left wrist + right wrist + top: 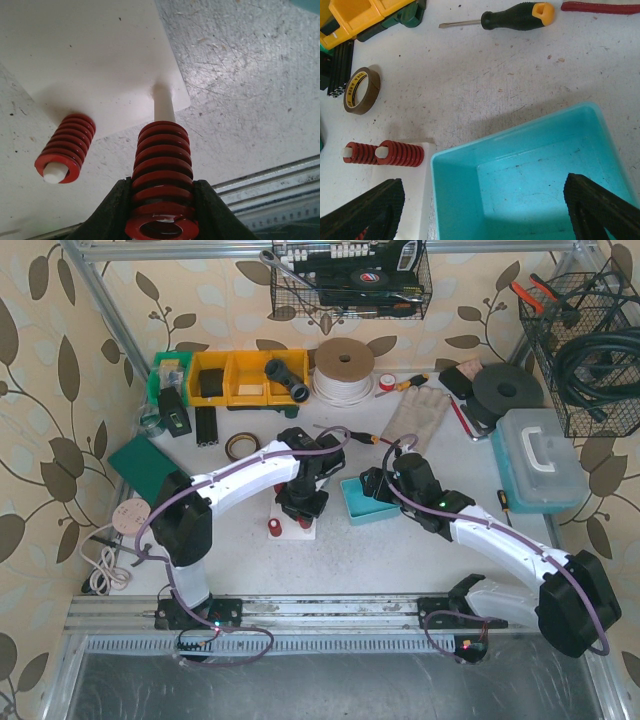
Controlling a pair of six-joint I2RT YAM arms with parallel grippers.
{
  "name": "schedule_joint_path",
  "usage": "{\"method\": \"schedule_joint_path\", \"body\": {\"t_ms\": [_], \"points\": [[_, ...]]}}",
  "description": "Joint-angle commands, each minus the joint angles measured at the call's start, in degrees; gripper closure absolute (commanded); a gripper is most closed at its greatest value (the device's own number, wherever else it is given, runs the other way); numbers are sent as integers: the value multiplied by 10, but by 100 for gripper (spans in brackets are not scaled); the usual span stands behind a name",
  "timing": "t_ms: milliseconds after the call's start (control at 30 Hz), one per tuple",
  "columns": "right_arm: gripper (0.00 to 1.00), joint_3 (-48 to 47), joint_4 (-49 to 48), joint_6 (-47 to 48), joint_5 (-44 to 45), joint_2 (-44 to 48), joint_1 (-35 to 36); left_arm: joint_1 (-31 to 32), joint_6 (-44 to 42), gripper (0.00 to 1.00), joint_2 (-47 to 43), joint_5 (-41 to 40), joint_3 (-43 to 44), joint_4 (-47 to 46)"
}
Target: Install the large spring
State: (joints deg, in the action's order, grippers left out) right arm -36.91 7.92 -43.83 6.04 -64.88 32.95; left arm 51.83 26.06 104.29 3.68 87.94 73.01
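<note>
The left gripper [161, 212] is pinching the large spring [161, 160] by its near coils, and the spring's far end is covering the tip of the white peg [163, 105] on the white plate [90, 50] (a smaller spring [67, 147] is already sitting on the neighbouring peg). In my judgement, doing this well is depending on lining the spring up with the peg while pushing it toward the plate. The right gripper [485, 210] is hanging spread wide over the blue bin [510, 132], gripping nothing.

Large spring [161, 170]: near end cut by bottom edge (left wrist view).
Peg [163, 102]: remainder hidden inside coils.
Teal tray [455, 200]: near side cut off, right wrist view.
</note>
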Motion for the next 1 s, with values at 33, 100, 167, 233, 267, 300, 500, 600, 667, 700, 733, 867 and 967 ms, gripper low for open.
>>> {"method": "schedule_joint_path", "body": {"t_ms": [33,100,167,233,267,300,500,600,667,700,733,867,967], "points": [[14,9,-17,7,10,4,2,5,19,100,3,-33,-6,-3],[14,9,-17,7,9,3,2,5,20,100,6,-32,-9,-12],[14,9,-18,7,9,3,2,5,21,100,12,-29,-11,-18],[14,10,-18,7,9,4,2,5,21,100,16,-31,-14,-21],[14,10,-19,7,9,4,2,5,23,100,18,-32,-15,-23],[14,10,-19,7,8,4,2,5,24,100,19,-35,-17,-25],[14,11,-21,7,7,3,2,5,37,100,36,-35,-10,-40],[14,11,-21,7,5,1,2,5,46,100,50,-35,2,-43],[14,9,-19,9,4,0,2,5,47,100,60,-34,12,-45],[14,9,-17,9,4,1,2,5,48,100,68,-35,17,-45],[14,11,-20,7,4,2,2,5,49,100,71,-37,20,-45],[14,10,-19,8,4,1,2,5,54,100,83,-48,30,-47],[14,12,-21,7,5,1,2,4,59,100,90,-48,39,-52]]}}
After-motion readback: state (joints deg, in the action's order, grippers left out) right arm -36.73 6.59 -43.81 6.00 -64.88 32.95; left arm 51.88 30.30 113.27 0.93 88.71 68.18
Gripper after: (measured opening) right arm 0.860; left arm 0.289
